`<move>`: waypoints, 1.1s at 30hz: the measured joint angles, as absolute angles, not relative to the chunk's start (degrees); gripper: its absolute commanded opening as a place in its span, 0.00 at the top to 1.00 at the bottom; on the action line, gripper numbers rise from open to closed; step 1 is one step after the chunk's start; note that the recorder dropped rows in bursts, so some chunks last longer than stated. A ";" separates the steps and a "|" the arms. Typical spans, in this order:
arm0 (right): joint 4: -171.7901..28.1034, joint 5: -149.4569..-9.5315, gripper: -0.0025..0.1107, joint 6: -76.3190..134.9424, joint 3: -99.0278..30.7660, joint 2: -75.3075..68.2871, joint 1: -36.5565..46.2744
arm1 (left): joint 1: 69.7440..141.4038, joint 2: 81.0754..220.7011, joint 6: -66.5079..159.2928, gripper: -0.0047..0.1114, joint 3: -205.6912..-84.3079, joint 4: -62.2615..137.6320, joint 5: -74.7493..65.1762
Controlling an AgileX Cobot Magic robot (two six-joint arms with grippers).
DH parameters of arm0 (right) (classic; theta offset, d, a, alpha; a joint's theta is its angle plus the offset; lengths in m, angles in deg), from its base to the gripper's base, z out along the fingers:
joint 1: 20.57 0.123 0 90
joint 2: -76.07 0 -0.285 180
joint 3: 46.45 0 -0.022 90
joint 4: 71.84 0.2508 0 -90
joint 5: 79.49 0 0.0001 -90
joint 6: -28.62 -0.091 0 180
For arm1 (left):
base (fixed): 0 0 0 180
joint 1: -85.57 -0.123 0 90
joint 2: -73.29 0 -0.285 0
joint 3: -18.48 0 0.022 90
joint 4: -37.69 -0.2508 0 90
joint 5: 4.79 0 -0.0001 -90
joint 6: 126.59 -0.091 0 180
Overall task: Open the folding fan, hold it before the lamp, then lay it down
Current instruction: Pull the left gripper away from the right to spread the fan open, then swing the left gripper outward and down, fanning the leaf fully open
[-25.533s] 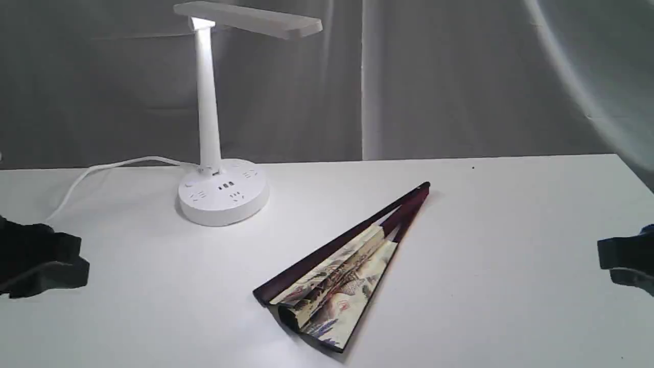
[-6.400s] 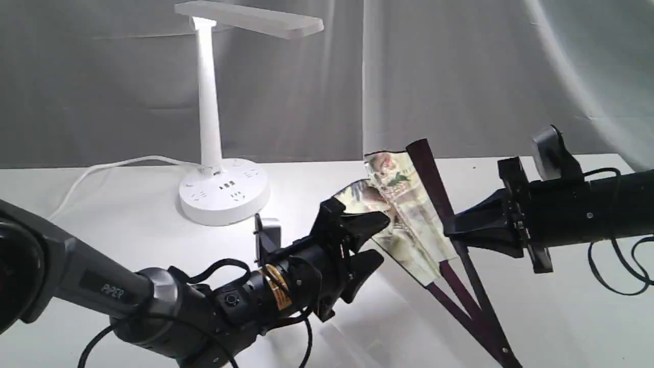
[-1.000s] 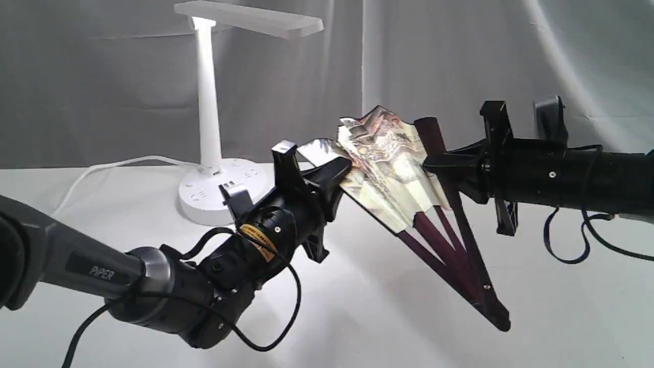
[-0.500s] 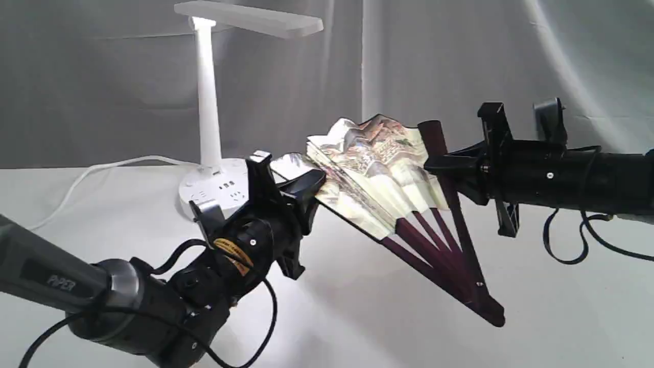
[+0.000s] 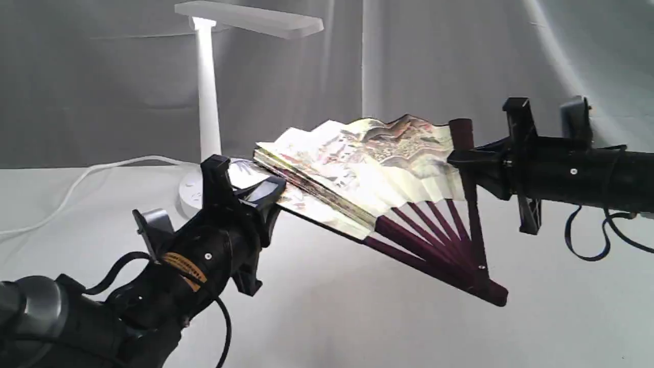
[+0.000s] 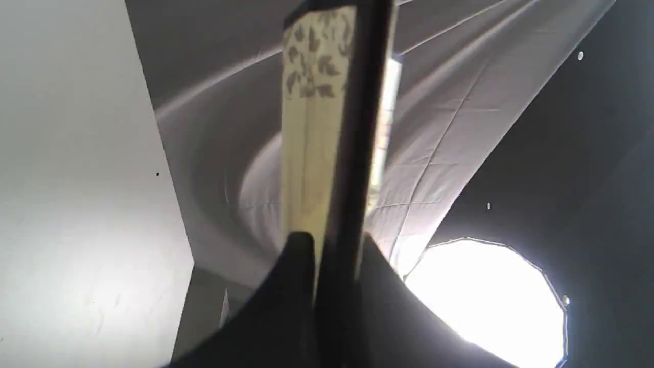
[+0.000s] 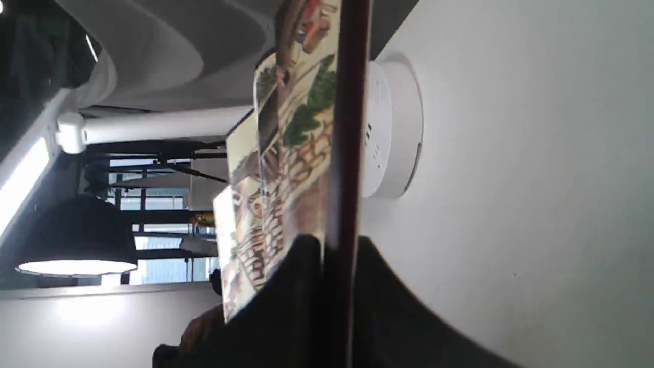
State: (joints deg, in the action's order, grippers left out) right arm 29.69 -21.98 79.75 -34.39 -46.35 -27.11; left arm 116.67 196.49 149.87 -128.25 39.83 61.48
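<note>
The folding fan (image 5: 378,168) is held in the air, spread about halfway, its painted leaf facing up and its maroon ribs meeting at a pivot low on the right. My left gripper (image 5: 265,191) is shut on the fan's left guard; in the left wrist view the dark guard (image 6: 352,138) runs between my fingertips (image 6: 294,250). On the opposite edge, my right gripper (image 5: 460,161) is shut on the right guard (image 7: 345,122). The white lamp (image 5: 207,92) stands behind the fan at the back left, its base partly hidden by my left arm; its base (image 7: 393,128) shows in the right wrist view.
The lamp's white cord (image 5: 76,181) trails left across the white table (image 5: 357,327). A grey curtain (image 5: 460,61) hangs behind. Black cables loop under the right arm (image 5: 587,240).
My left gripper has pulled its guard left and down, fanning the leaf much wider. The right gripper has shifted slightly right, still on its guard.
</note>
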 measured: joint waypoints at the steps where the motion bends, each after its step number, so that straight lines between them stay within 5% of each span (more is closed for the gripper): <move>1: 29.69 -21.56 0.98 79.64 -34.39 -46.35 -28.10 | 116.67 196.09 149.60 0.96 -127.74 39.83 61.48; 33: 29.69 -16.78 0.98 79.05 -34.39 -46.35 -40.06 | 116.77 185.00 134.87 0.96 -117.53 45.23 61.23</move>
